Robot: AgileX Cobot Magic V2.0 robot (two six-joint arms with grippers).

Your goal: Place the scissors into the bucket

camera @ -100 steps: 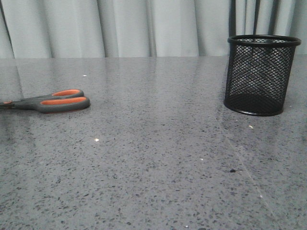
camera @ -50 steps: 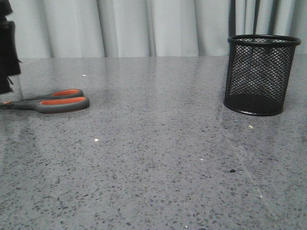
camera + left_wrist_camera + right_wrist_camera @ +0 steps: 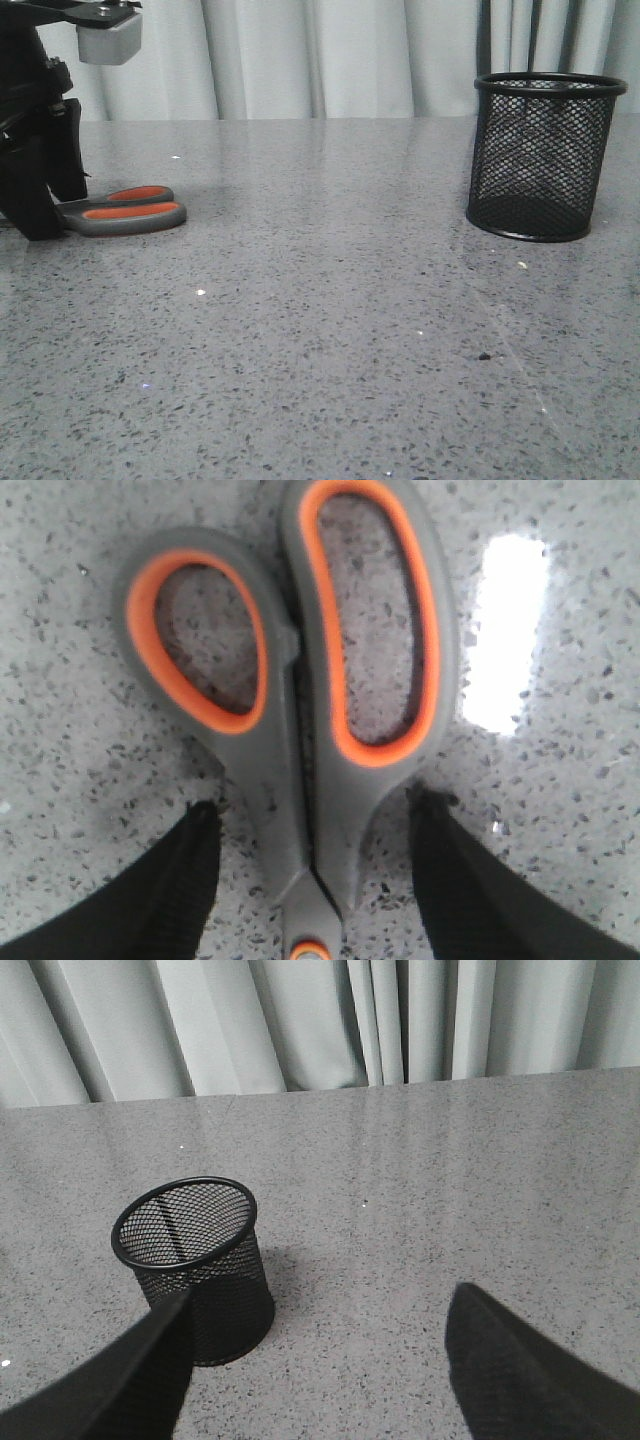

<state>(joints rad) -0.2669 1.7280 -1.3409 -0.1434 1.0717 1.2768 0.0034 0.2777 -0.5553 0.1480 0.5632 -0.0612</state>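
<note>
At the left edge of the front view, the left gripper [image 3: 38, 215] stands with fingers spread, straddling the scissors [image 3: 125, 210] near the pivot, not clamped. The scissors lie flat on the speckled grey table [image 3: 330, 320]. The bucket [image 3: 543, 155] stands upright at right. The right gripper [image 3: 320, 1380] hangs released.

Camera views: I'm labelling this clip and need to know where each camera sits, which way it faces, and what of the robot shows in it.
Front view: low over the table, facing forward toward curtains; shows scissors, bucket and the left gripper.
Left wrist view: on the left arm, looking straight down on the scissors' handles; both open fingers straddle them.
Right wrist view: on the right arm, raised, looking forward across the table, with the bucket at left; its open fingers show.
Shared: scissors in front and left wrist; bucket in front and right wrist.
</note>
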